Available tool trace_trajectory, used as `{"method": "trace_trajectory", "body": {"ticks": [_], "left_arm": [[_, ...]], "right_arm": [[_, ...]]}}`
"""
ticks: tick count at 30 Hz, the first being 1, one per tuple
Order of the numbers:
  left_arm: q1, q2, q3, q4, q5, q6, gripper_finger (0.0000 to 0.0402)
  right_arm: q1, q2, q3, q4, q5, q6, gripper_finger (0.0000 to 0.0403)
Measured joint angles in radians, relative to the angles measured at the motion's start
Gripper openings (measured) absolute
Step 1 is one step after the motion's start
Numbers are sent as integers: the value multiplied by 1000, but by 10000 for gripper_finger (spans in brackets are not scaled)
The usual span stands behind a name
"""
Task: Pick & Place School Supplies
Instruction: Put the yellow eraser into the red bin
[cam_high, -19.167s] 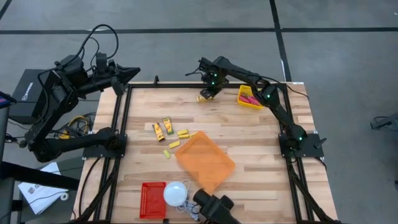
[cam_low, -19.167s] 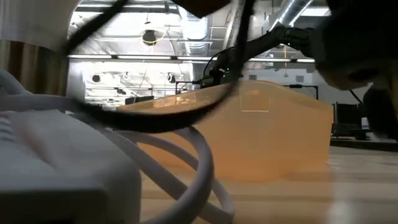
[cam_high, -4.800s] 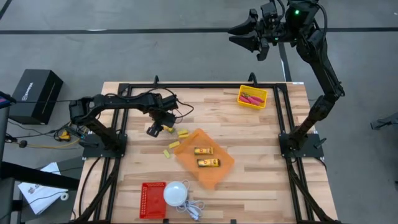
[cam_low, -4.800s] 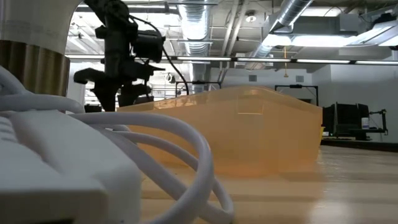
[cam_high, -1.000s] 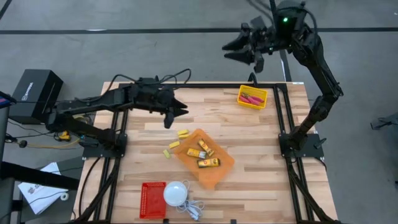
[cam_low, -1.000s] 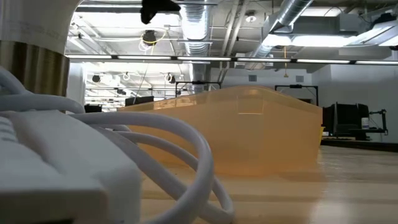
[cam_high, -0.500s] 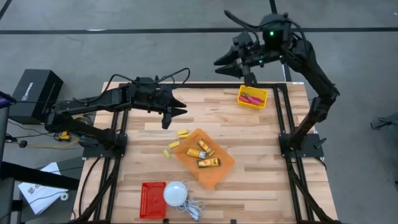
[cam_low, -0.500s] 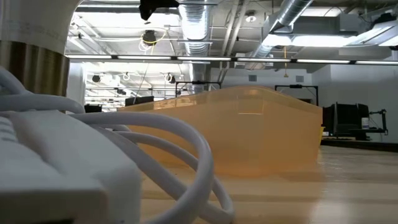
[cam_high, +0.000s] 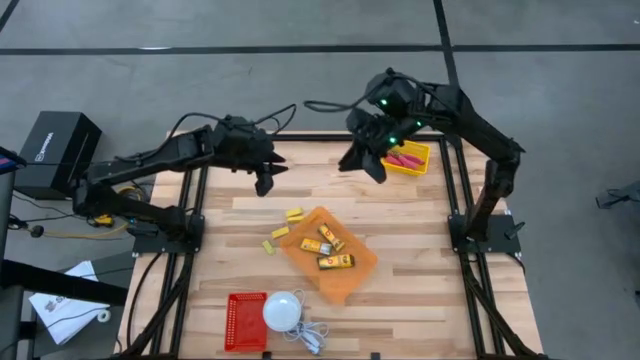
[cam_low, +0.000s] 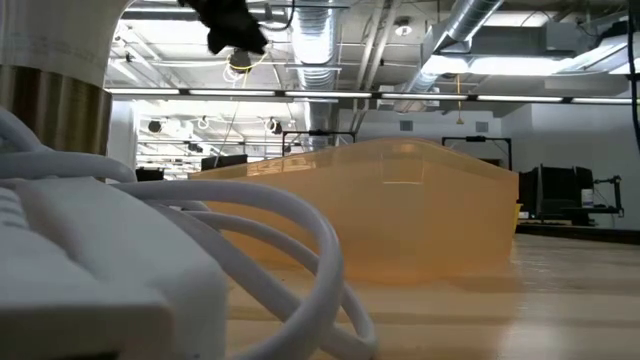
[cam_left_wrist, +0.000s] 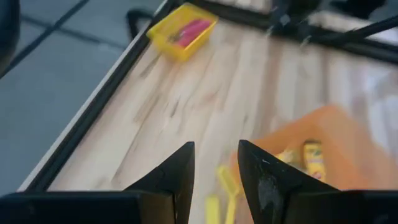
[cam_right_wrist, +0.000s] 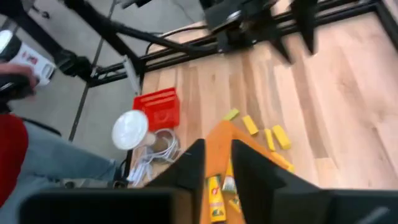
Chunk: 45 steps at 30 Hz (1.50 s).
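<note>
On the wooden table (cam_high: 420, 250), the orange tray (cam_high: 345, 272) sits near the middle and holds 3 orange-yellow packets (cam_high: 322, 245) with dark marks, lying close together around its middle. Just left of the tray, 4 small yellow blocks (cam_high: 280, 232) lie loose on the wood: 2 side by side by the tray's far corner, 1 touching its left edge and 1 a little farther left. The yellow bin (cam_high: 408, 157) at the far right of the table holds the red-pink scissor-like tools (cam_high: 404, 158). The left gripper (cam_high: 266, 177) hangs over the far left part of the table, well apart from the blocks; the left wrist view shows its 2 fingers (cam_left_wrist: 177, 174) slightly apart with nothing between them, the blocks (cam_left_wrist: 224, 186) and the tray (cam_left_wrist: 336, 137) with a packet (cam_left_wrist: 313, 155) ahead of it, and the yellow bin (cam_left_wrist: 181, 31) farther off. The right gripper (cam_high: 360, 160) hangs above the far middle of the table, just left of the yellow bin; in the right wrist view its fingers (cam_right_wrist: 189, 165) stand a little apart and empty, looking down on the tray (cam_right_wrist: 217, 155), the blocks (cam_right_wrist: 264, 134), a red bin (cam_right_wrist: 163, 109) and a white dome (cam_right_wrist: 130, 129) with a cord. The red bin (cam_high: 246, 320) and the dome (cam_high: 283, 310) sit at the near left edge.
</note>
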Motion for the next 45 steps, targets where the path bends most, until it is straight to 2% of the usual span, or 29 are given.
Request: {"method": "trace_trajectory", "body": {"ticks": [4, 9, 15, 19, 22, 27, 32, 37, 41, 45], "left_arm": [[36, -3, 0, -80, -6, 33, 117], [52, -4, -43, -72, 73, 52, 117], [52, -2, -283, 86, 211, 13, 117], [51, -1, -455, 288, 230, -62, 116], [52, -2, -523, 367, 229, -83, 105], [50, -2, -555, 385, 229, -32, 78], [48, 31, -558, 380, 229, 24, 81], [14, 94, -557, 387, 230, 89, 130], [-38, 160, -557, 391, 230, 123, 173], [-97, 198, -556, 403, 195, 137, 198]], "right_arm": [[24, -21, 0, -24, 0, 4, 9], [12, -67, 2, -99, 15, 39, 16], [21, -115, 1, -149, 116, 66, 3], [19, -144, 1, -175, 227, 107, 2], [20, -170, 1, -184, 291, 165, 2], [39, -220, 1, -188, 398, 275, 3], [80, -244, 1, -212, 431, 394, 39], [146, -238, 0, -246, 570, 456, 99], [190, -238, 1, -247, 644, 480, 140], [213, -241, 0, -247, 697, 502, 170]]}}
